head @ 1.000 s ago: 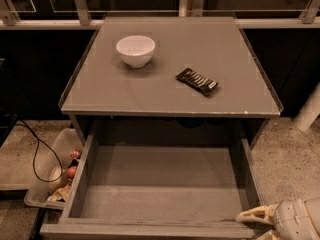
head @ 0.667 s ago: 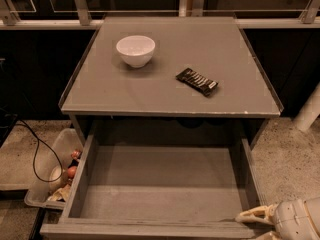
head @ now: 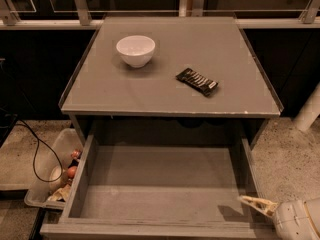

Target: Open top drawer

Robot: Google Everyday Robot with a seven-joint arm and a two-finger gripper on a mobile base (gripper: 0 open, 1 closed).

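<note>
News on our task?
— None: our top drawer (head: 160,184) stays pulled out near us, gripper (head: 255,204) unmoved at its near right corner; spread or closed, we cannot tell.
— Probably done, then.

Top drawer (head: 160,184) cavity lies unobstructed; the gripper (head: 252,203) sits at its front-right corner; bowl (head: 135,50) and wrapped bar (head: 197,81) occupy the tabletop (head: 165,96) above.

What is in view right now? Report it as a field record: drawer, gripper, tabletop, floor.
top drawer: pulled far out, nothing seen inside
gripper: low right, by the drawer's front right corner
tabletop: white bowl back left; dark snack bar right of centre
floor, left: clear bin holding small items; black cable beside it
</note>
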